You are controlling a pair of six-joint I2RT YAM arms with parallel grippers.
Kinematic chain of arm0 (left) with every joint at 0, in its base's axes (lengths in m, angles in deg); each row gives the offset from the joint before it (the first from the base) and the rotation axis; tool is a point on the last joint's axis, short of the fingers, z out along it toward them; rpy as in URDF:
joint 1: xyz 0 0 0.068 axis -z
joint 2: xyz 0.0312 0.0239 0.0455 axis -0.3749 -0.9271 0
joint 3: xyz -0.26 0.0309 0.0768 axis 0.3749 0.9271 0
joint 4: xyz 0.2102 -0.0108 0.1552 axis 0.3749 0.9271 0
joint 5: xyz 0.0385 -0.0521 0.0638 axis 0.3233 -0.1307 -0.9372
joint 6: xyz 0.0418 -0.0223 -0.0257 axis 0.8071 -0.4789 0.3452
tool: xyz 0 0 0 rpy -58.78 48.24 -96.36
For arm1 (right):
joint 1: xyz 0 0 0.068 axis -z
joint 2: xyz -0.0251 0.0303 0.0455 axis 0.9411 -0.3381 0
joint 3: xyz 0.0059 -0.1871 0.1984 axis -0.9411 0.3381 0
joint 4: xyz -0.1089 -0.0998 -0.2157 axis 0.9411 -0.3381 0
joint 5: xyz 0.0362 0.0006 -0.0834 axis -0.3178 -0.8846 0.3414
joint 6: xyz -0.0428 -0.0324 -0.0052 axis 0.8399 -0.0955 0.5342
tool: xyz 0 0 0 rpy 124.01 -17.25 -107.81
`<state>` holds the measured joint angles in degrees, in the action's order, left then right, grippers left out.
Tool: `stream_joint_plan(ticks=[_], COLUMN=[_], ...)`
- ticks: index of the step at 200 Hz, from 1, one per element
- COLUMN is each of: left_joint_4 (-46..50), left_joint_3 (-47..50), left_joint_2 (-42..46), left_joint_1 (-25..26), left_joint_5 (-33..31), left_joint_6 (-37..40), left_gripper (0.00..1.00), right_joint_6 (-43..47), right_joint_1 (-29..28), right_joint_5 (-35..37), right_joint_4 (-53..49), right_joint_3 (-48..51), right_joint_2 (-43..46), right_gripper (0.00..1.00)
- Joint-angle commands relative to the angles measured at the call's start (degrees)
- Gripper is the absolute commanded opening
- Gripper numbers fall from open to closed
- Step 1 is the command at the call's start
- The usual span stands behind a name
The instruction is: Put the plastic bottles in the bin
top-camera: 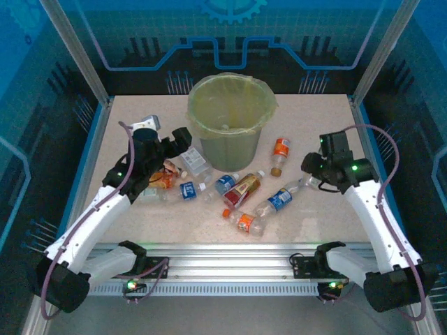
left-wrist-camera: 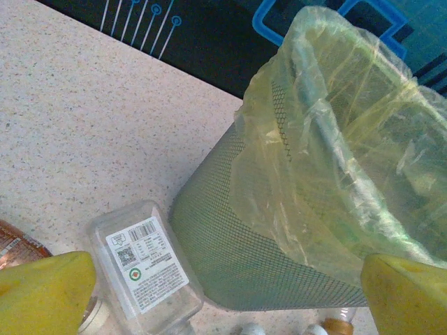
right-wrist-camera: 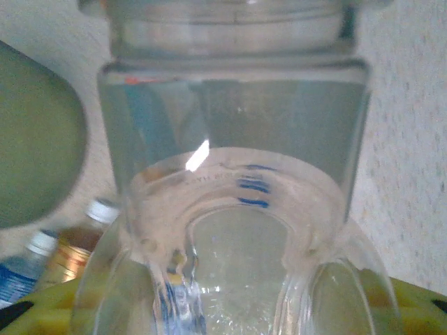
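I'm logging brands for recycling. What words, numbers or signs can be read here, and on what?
White label on the flat clear bottle beside the bin: barcode, QR code, round green-and-red mark; print too small.
Close-up bottle, right wrist view: raised lettering, blurred.
Plastic bottles, top view: labels too small.
Nothing reads as words.

About nine plastic bottles, scattered in front of bin. One bin, bag-lined. Two robot arms, either side of bin.
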<state>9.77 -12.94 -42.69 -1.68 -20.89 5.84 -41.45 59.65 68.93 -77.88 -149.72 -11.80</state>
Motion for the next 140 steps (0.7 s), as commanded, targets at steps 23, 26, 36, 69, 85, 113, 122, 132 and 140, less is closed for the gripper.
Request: stream_joint_plan(ticks=[23, 26, 36, 69, 85, 113, 122, 132, 140], left_joint_4=[0.8, 0.8, 1.0, 0.6, 1.0, 0.4, 0.0, 0.1, 0.2], left_joint_3=[2.0, 2.1, 2.2, 3.3, 3.4, 5.0, 5.4, 5.6, 5.6], left_joint_2=[3.8, 3.9, 4.2, 4.7, 4.7, 5.8, 6.2, 6.5, 6.7], left_joint_1=[-1.0, -1.0, -1.1, -1.1, -1.2, -1.3, -1.3, -1.3, -1.3], left_joint_5=[-1.6, -1.6, -1.5, -1.4, -1.1, -1.0, -1.0, -0.9, -0.8], left_joint_6=[-2.2, -2.3, -2.6, -3.9, -4.4, -5.6, -5.9, -6.1, -6.0], left_gripper=[0.99, 0.99, 0.99, 0.99, 0.99, 0.99, 0.99, 0.99, 0.99], right_joint_6=[6.1, 6.4, 7.2, 9.6, 11.0, 13.7, 14.5, 15.5, 16.3], right_joint_1=[-5.0, -5.2, -5.8, -8.3, -9.9, -12.2, -13.0, -13.8, -14.3], right_joint_5=[4.2, 4.2, 3.6, 0.4, -0.2, -2.8, -3.1, -3.5, -3.8], right_joint_4=[1.1, 1.4, 2.2, 4.7, 5.5, 5.2, 5.0, 4.9, 4.9], right_joint_3=[-13.2, -14.0, -16.8, -26.6, -31.8, -42.4, -46.0, -49.4, -52.0], right_joint_2=[-5.5, -6.0, -7.5, -13.3, -16.5, -23.5, -25.7, -28.0, -30.0], right_gripper=[0.26, 0.26, 0.26, 0.26, 0.26, 0.26, 0.26, 0.26, 0.26])
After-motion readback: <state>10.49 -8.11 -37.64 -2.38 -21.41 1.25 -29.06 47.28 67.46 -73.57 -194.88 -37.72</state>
